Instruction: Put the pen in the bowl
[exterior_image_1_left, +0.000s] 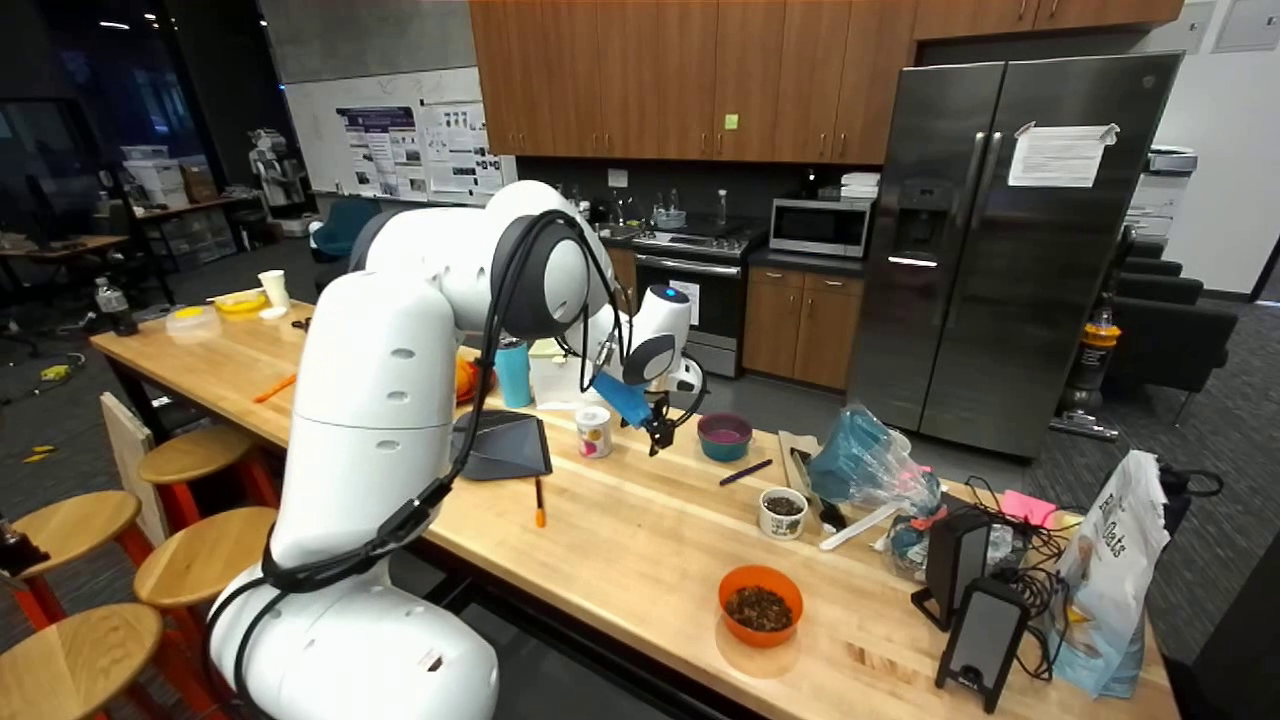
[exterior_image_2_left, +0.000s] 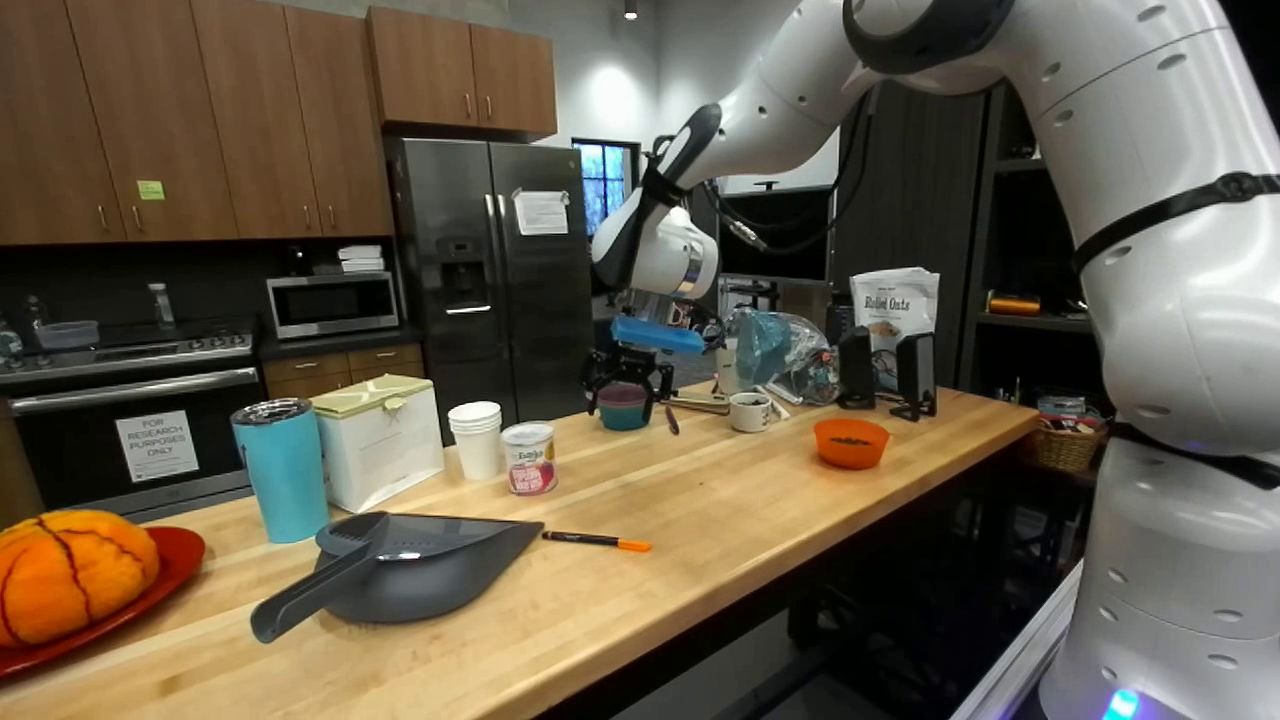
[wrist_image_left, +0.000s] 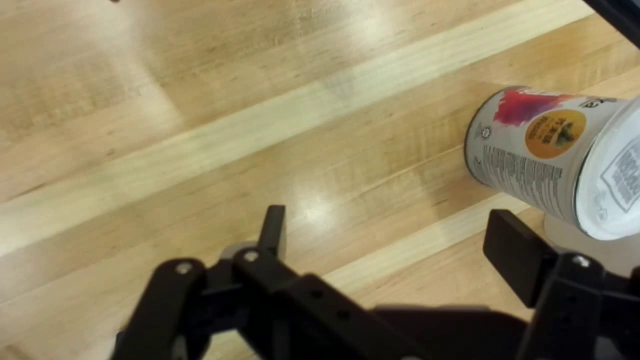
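Observation:
The bowl (exterior_image_1_left: 725, 436), dark purple inside with teal lower walls, stands upright near the table's far edge. In an exterior view it (exterior_image_2_left: 623, 412) shows partly behind my gripper. A dark pen (exterior_image_1_left: 745, 472) lies on the table beside the bowl; it also shows in an exterior view (exterior_image_2_left: 672, 420). Another pen, black with an orange end (exterior_image_1_left: 540, 502), lies by the dustpan. My gripper (exterior_image_1_left: 658, 440) hangs above the table between the can and the bowl. In the wrist view the fingers (wrist_image_left: 387, 225) are wide apart with nothing between them; neither bowl nor pen shows there.
A white can (wrist_image_left: 540, 145) stands close to the right finger, with white cups (exterior_image_2_left: 475, 440) behind it. A grey dustpan (exterior_image_2_left: 430, 570), a cup with dark contents (exterior_image_1_left: 782, 512), an orange bowl (exterior_image_1_left: 760, 605), plastic bags (exterior_image_1_left: 870, 465) and speakers (exterior_image_1_left: 985, 635) stand around.

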